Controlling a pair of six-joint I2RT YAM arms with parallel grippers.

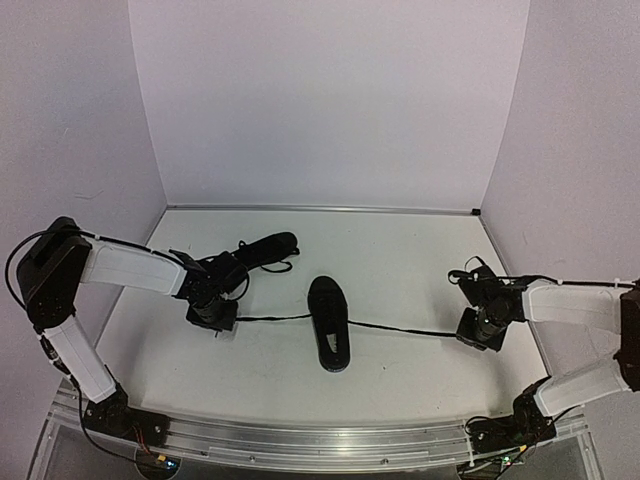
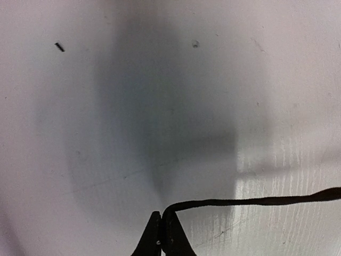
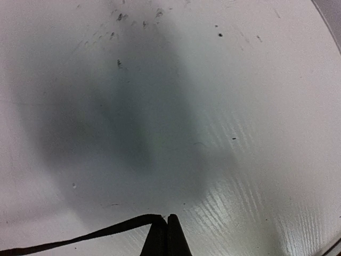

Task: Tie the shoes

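Top view: one shoe [image 1: 330, 322] sits mid-bench [image 1: 400, 260] with open room all round, its lace [image 1: 275, 318] stretched straight out both sides. The other shoe [image 1: 265, 248] is just behind the left pincer [image 1: 218, 325]. Left wrist: it's pinching the lace. Right wrist: right pincer [image 3: 166, 234] is pinching lace too, bench edge top right.

The near shoe [image 1: 330, 322] and the far shoe [image 1: 268, 248] are plain black all over, and the thin lace [image 2: 256, 201] is black too. The left hand [image 2: 161, 237] and right hand [image 3: 167, 234] are black; the arms [image 1: 130, 265] have white shells with black joints. The counter [image 1: 400, 260] is white with faint streaky grain, a few dark specks and grey shadows. The walls [image 1: 330, 100] are pale lilac-white; the rail [image 1: 300, 440] is silver.
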